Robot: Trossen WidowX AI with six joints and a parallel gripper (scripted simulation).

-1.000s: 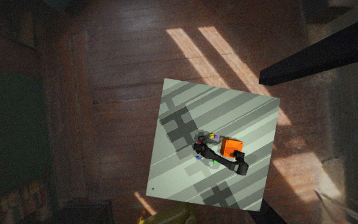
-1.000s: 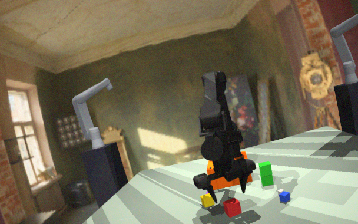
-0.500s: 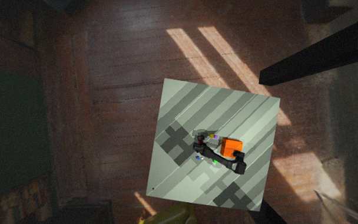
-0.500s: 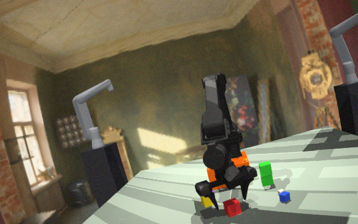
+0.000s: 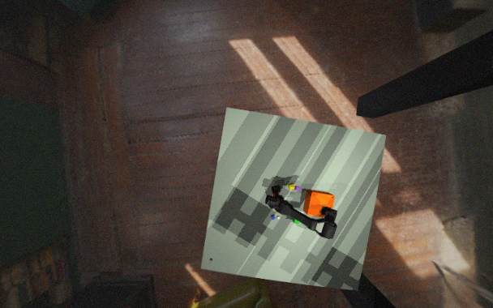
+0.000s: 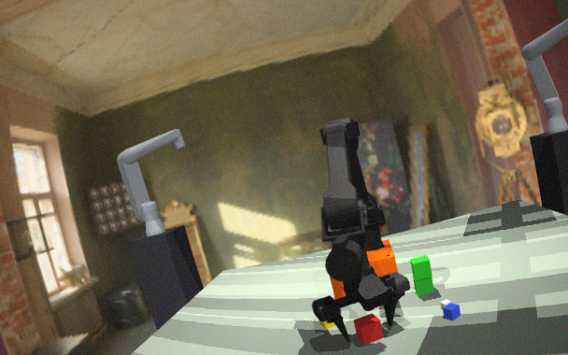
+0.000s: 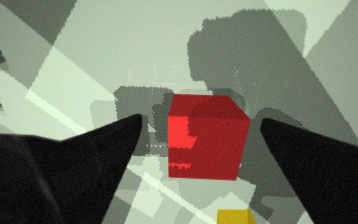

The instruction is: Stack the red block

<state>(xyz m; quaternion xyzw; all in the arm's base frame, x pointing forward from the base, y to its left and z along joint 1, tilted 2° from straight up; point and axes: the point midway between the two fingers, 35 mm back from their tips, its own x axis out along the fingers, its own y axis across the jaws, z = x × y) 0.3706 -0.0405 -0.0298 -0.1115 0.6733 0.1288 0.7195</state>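
Observation:
The red block (image 6: 369,329) (image 7: 207,150) sits on the table between the spread fingers. My gripper (image 6: 369,333) (image 7: 201,121) is open and low over it, pointing down, with one finger on each side. In the wrist view gaps show between the block and both fingertips, the gap on the right being narrower. The green tower (image 6: 422,276) (image 5: 297,221) is two green blocks, one on the other, standing upright to the right of the gripper in the exterior view. In the top view the arm partly covers the tower and hides most of the red block.
An orange box (image 5: 320,203) (image 6: 383,262) stands by the arm's base. A yellow block (image 5: 292,186) (image 6: 328,324) (image 7: 235,217) and a purple block (image 5: 297,188) lie near the gripper. A blue block (image 5: 272,217) (image 6: 451,312) and a small white block (image 5: 278,217) (image 6: 445,304) lie near the tower.

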